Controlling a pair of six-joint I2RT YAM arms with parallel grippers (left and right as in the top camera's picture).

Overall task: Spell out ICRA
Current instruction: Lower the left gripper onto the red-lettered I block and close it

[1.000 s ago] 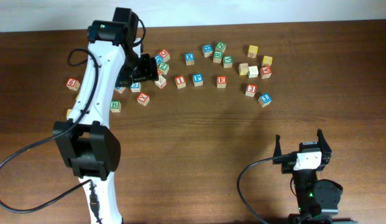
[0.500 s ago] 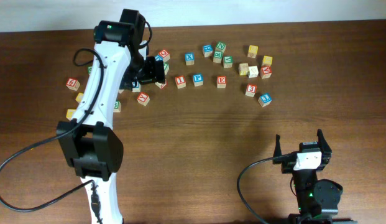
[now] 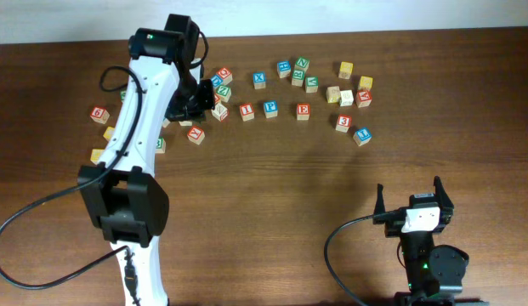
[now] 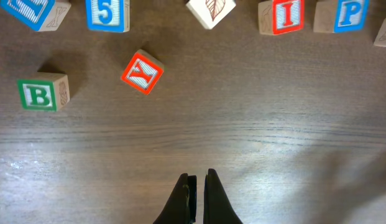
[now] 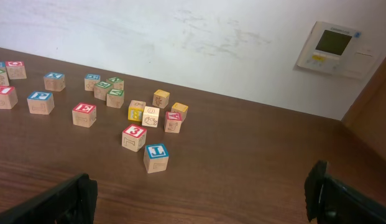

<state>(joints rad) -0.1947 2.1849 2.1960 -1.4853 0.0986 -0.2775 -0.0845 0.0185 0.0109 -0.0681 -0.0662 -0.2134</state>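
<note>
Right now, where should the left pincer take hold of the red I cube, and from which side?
Come from straight above and pinch the near and far faces of the red I cube. It lies flat and square, bare table before and behind it, but the blue P cube sits close beside it.

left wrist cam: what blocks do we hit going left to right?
green B block → blue 5 block → skewed red block → leaf-picture block → red I block → blue P block. Cut-off edge blocks are left out.
</note>
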